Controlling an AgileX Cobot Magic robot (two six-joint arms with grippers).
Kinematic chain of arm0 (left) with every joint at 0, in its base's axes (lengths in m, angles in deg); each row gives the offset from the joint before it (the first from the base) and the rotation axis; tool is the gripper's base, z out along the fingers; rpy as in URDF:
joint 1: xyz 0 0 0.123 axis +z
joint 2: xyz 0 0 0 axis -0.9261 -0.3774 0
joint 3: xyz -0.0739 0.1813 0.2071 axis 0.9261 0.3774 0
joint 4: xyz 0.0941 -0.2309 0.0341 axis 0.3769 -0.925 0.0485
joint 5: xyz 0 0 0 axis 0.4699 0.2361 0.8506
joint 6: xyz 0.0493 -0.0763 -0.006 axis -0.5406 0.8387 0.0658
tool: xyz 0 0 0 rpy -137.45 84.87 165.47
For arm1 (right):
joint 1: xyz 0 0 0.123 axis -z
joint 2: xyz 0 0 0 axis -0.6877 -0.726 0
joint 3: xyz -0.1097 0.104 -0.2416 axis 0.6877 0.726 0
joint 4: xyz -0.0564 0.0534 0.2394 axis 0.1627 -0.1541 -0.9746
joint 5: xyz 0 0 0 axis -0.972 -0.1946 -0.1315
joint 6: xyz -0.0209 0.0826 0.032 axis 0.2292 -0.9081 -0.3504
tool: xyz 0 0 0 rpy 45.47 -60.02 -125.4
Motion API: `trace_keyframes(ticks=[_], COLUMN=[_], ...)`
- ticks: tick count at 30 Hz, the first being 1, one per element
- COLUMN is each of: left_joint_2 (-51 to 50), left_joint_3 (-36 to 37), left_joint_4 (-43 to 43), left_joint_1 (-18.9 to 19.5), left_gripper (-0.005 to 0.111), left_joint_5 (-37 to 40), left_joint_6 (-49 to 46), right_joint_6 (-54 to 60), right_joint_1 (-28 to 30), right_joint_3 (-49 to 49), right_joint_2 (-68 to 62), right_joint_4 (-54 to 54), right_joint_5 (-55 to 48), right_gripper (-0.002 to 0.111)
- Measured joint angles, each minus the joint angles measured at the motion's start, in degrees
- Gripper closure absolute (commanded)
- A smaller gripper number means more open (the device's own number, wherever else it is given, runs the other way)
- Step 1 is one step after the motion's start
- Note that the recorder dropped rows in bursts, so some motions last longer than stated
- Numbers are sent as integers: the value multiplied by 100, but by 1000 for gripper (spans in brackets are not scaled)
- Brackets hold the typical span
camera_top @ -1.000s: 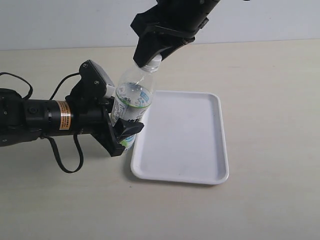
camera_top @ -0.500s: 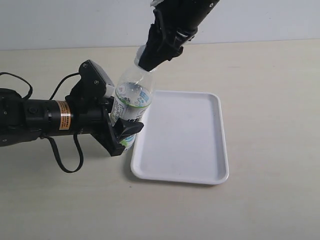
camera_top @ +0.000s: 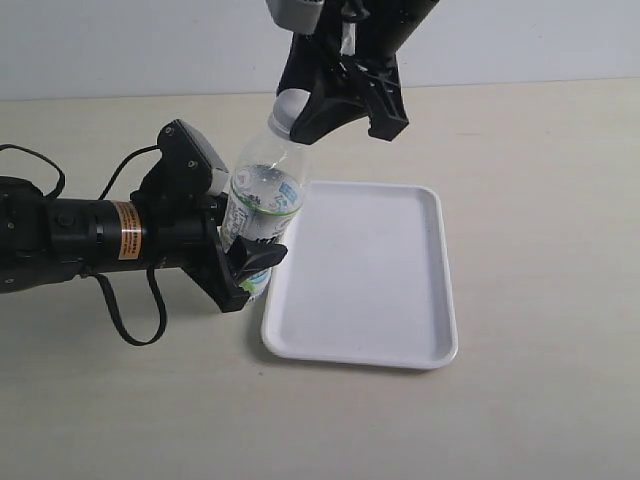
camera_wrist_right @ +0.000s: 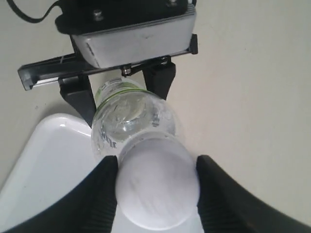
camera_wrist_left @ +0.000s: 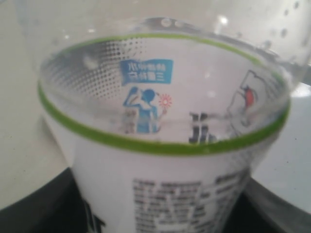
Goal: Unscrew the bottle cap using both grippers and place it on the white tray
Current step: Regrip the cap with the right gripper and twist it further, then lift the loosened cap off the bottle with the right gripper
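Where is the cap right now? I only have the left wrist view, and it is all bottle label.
Observer: Right wrist view: the bottle cap sits on the neck of the bottle, with the fingers of the right end effector against both sides of it.
Operator: Is the bottle upright?
Observer: No. Exterior view shows it leaning, top toward the tray side, the left end effector clamped on its lower half.
Operator: Where does the tray lie?
Observer: The white tray lies flat on the table, its edge right beside the bottle's base.
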Motion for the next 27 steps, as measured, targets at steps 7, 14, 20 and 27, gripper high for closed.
trace_keyframes(ticks=[7, 14, 20, 27], left_joint_2=[0, 0, 0, 0], left_joint_3=[0, 0, 0, 0], left_joint_4=[-11, -11, -11, -33], left_joint_1=[0, 0, 0, 0], left_gripper=[107, 107, 107, 107], left_joint_5=[0, 0, 0, 0], left_joint_6=[24, 35, 35, 35], right_joint_6=[2031, 3018, 3018, 2774], right_joint_1=[0, 0, 0, 0], right_joint_3=[0, 0, 0, 0], right_joint_2=[0, 0, 23, 458], right_joint_4=[10, 61, 139, -212], right_joint_5=[0, 12, 23, 23], right_gripper=[108, 108, 108, 108])
